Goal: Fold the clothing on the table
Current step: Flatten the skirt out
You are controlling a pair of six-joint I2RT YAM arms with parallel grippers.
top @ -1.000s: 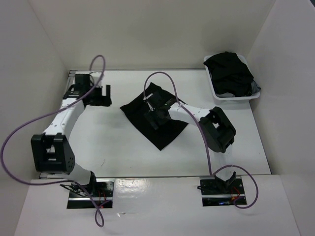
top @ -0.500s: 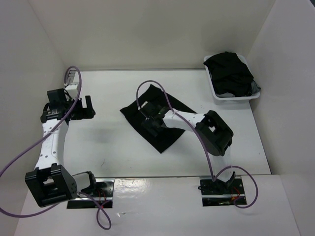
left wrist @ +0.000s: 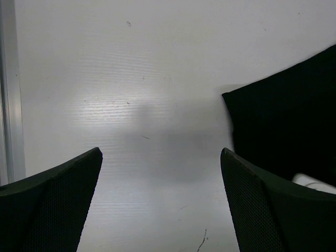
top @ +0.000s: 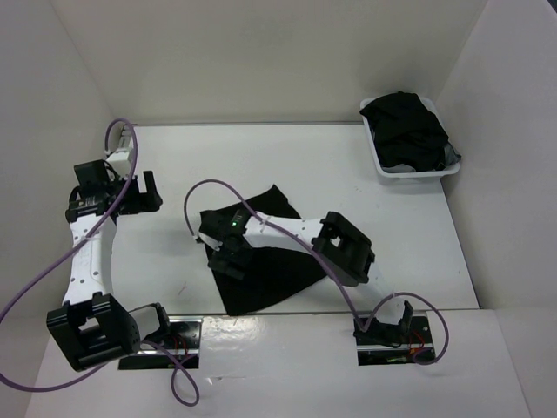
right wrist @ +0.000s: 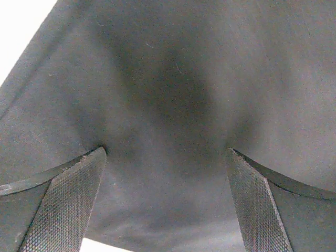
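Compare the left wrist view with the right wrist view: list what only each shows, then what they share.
Only the left wrist view: wide bare table, its metal rail at the left edge, and the open left tool above bare surface, the clothing off to the right. Only the right wrist view: the open right tool directly above the clothing, which nearly fills the frame. Both: black clothing and some white table.

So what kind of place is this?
Probably a robot test booth, not a home: plain white walls box in a large flat white table, two white-and-black robot arms are bolted there, and one thin black cloth garment lies on it.
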